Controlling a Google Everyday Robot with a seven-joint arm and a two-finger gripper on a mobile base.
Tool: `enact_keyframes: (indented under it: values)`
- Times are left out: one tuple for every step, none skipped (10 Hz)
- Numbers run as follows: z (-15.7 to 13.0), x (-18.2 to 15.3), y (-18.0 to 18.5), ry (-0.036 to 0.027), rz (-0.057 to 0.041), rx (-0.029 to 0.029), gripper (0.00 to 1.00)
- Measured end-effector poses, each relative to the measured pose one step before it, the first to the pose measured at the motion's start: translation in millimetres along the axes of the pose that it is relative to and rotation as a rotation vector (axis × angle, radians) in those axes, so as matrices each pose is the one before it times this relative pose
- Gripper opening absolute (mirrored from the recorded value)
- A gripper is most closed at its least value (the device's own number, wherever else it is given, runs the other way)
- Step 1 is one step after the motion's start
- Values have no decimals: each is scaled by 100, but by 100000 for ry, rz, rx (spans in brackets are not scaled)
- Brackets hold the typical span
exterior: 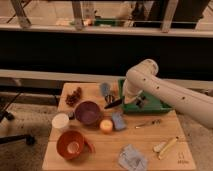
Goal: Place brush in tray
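The brush (114, 104) hangs on a slant over the left edge of the tray (159, 106). Its long axis runs from about eight o'clock up to two o'clock: the dark lower end sticks out over the wooden worktop (100, 150) toward the purple bowl (88, 112), and the upper end disappears under the white arm (165, 90). Which end is the head cannot be made out.

The hand (134, 101) sits at the left part of the tray, well above its floor, mostly hidden by the arm's bulky wrist. It is shut, and the brush handle runs straight into it, so it appears to be gripping the brush.

The tray is at two o'clock on the worktop, against the far edge.

Counting the rest:
- One purple bowl, near the middle left.
- One orange bowl (70, 144) at seven o'clock.
- One white cup (60, 121), just left of the purple bowl.
- One round yellow-orange fruit (106, 126), touching or nearly touching a small blue block (119, 121) to its right.
- One cluster of brown pinecone-like things (74, 97) at ten o'clock.
- One grey-blue object (105, 90) at the far edge, beside the tray.
- One thin silvery utensil (147, 123) just in front of the tray.
- One pale yellow stick (167, 147) at four o'clock.
- One crumpled grey cloth (131, 158) at the near edge.
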Motion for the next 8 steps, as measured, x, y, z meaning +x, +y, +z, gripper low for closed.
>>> enact_keyframes:
  values:
    - [235, 693, -758, 620, 506, 146, 0]
    - [68, 627, -526, 626, 676, 373, 0]
    - [-11, 114, -34, 320, 15, 98, 0]
    - [2, 56, 2, 42, 220, 11, 0]
    - [137, 359, -270, 180, 809, 183, 0]
    - [469, 918, -471, 461, 1080, -116, 0]
    - [552, 1235, -913, 550, 955, 133, 0]
    - [768, 1418, -1552, 390, 1410, 243, 0]
